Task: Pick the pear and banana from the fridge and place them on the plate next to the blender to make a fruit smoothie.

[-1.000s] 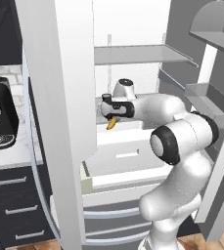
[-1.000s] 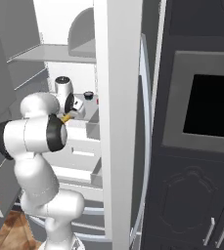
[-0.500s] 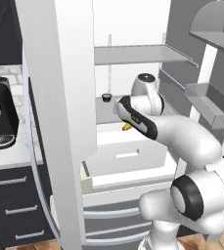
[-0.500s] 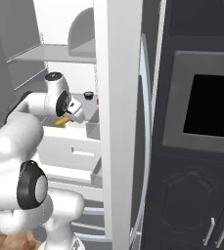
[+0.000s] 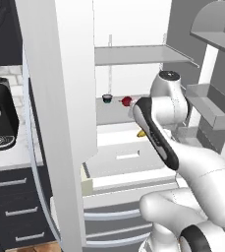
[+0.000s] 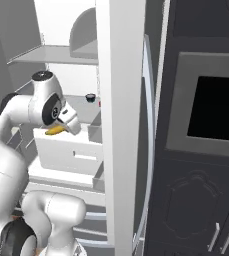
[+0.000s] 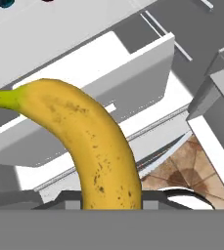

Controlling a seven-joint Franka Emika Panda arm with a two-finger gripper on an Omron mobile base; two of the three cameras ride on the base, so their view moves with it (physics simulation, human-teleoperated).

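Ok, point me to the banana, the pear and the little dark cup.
banana [image 7: 96,146], hand view, middle of its yellow body.
pear [image 5: 126,101], left base view, its red side on the fridge shelf.
cup [image 5: 106,98], left base view, its rim.

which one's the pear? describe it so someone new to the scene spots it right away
Look inside the open fridge, at the grey shelf just above the white drawer. The pear stands there, a small roundish dark-red fruit. Its neighbour to the left is a tiny cup with a dark rim and a teal lower part; the pear is red and rounder.
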